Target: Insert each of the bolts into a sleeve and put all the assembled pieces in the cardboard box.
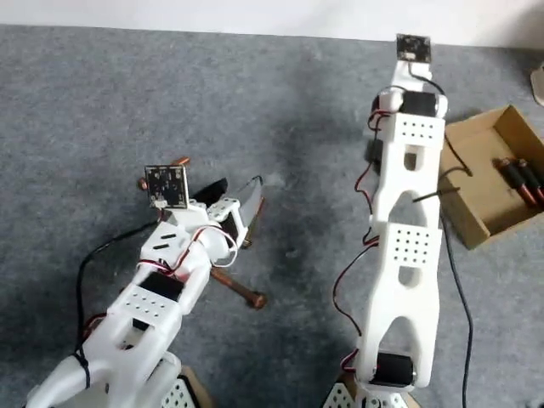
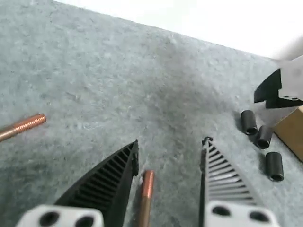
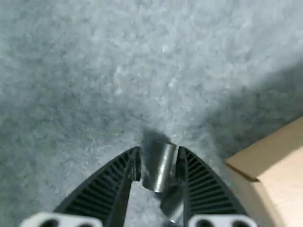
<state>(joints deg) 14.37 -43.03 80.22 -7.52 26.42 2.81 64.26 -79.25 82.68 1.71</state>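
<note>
1. Left end effector [image 2: 170, 142] is released, jaws part open. It straddles a copper bolt [image 2: 146, 196] lying on the grey worktop [image 2: 142, 71], nearer one finger.
2. Right end effector [image 3: 160, 152] is part open over a dark sleeve [image 3: 161, 171]. The sleeve still lies on the worktop, just beside a corner of the cardboard box [image 3: 274, 165].
3. Bolt likely handles as stiff, light metal. It is round, so it may roll. Best grip looks like mid-shank, across the axis, leaving an end free for inserting.
4. Sleeve looks small, rigid and slick. A side grip keeps the bore open, but it could twist if the bolt pushes off-centre.
5. Cardboard box sits at the right edge of the high view, mid-height. It holds assembled pieces [image 1: 520, 178], at least two, dark with copper ends, against its right wall.
6. Loose items: a second bolt [image 2: 21, 126] well apart from the jaws, and three sleeves [image 2: 263, 136] clustered near the box.
7. High view shows a long bolt [image 1: 240, 289] at lower centre by the left arm. It is not the straddled one.
</note>
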